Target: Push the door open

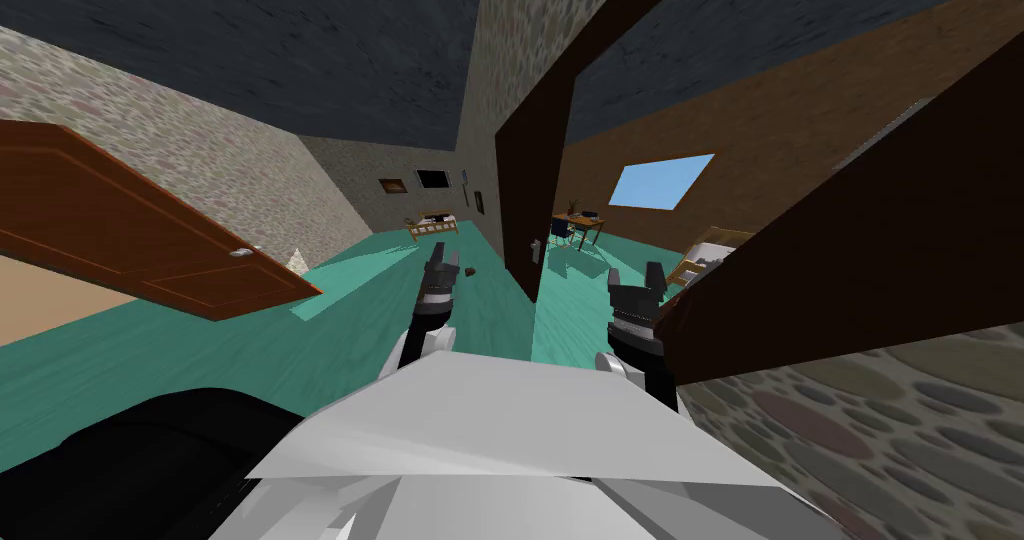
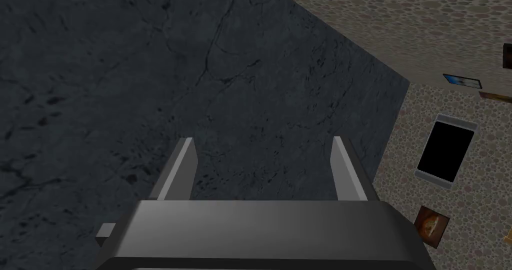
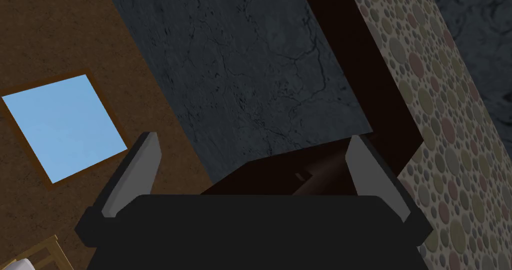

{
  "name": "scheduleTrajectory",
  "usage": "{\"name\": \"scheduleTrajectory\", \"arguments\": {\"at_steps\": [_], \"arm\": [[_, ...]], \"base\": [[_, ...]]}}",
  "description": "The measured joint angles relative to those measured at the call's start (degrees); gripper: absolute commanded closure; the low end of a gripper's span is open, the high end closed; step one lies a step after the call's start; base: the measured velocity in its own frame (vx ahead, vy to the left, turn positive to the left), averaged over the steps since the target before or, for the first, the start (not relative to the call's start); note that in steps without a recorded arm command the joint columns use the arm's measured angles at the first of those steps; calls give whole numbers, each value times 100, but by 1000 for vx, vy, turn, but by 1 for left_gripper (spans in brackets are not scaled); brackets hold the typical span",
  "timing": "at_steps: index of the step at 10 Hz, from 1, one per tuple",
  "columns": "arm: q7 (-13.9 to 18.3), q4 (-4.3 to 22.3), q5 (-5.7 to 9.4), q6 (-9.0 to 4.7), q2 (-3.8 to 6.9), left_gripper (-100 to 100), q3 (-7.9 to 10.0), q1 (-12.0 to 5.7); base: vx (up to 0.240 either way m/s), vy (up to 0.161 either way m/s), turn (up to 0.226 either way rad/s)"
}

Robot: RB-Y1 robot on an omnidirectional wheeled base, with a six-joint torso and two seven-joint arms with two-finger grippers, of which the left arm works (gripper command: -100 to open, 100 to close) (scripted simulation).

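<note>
Ahead, door ajar beyond right gripper's spread fingers.

Orange-brown door partly beyond the left edge; items on the far table too small

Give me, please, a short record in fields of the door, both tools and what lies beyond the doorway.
Door: dark brown flat door, ajar, ahead of me
Handle: light grey handle low on the door's near edge
Left tool: left tool, open, raised left of the door
Right tool: right tool, open, raised before the gap
Beyond the gap: teal floor, small wooden desk, light blue window
Elsewhere: orange-brown panelled door, far left
</note>
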Motion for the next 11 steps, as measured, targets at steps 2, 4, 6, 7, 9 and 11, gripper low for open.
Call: {"name": "scheduleTrajectory", "arguments": {"at_steps": [2,4,6,7,9,11], "arm": [[51,197,35,1,115,-100,-115,-60],[100,360,57,47,212,-100,-246,-127],[158,647,94,71,337,-100,-385,-273],[191,707,112,107,401,-100,-456,-284],[218,948,125,95,467,-100,-585,-378],[300,1212,177,84,620,-100,-722,-451]], "base": [[181,33,-148],[133,14,-95],[152,41,-131],[132,40,-79],[108,39,-116],[142,48,-160]]}}
